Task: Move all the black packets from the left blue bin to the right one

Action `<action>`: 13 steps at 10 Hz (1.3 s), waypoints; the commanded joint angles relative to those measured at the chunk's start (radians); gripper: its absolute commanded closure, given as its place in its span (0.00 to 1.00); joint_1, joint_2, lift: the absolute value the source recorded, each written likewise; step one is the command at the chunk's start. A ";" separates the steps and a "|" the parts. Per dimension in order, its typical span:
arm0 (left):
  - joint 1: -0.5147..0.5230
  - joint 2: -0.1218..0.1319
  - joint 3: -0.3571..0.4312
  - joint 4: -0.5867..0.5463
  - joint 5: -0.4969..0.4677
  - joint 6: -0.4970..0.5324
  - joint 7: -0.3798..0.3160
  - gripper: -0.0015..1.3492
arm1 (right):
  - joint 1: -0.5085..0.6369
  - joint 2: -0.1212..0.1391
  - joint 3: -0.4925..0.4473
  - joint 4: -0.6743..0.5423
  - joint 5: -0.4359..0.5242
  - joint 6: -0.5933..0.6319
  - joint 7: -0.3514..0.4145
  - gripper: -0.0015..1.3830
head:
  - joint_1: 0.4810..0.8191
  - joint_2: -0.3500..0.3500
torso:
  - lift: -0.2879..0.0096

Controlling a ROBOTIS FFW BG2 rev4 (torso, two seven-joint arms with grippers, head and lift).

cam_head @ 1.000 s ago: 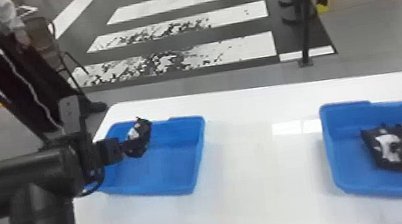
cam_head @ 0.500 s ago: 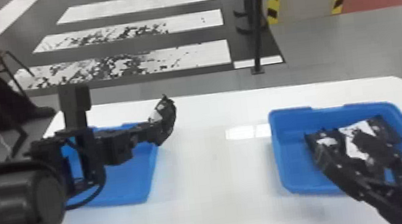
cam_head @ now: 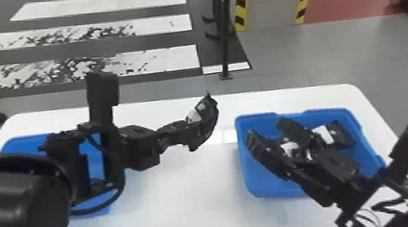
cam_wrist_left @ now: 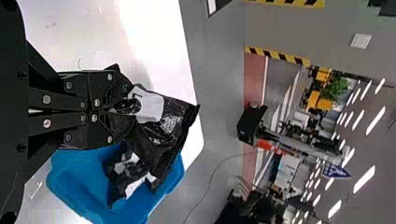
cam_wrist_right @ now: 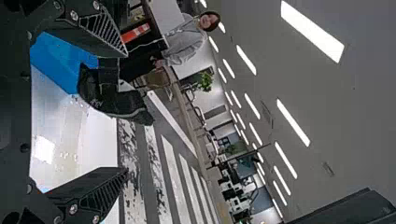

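Looks like the carry across: mid-frame, the left tool [cam_head: 182,133] pinches a black packet [cam_head: 207,119] above the table [cam_head: 188,206], near the right bin [cam_head: 255,188]. Lower right, the right tool [cam_head: 268,132] hangs open over that bin; next calls for a handover or drop there.
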 commanded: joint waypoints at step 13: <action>0.009 -0.005 -0.113 -0.002 0.167 -0.056 0.004 0.50 | -0.147 -0.008 0.002 0.159 -0.125 -0.054 -0.006 0.93 | 0.63 0.22 | 0.46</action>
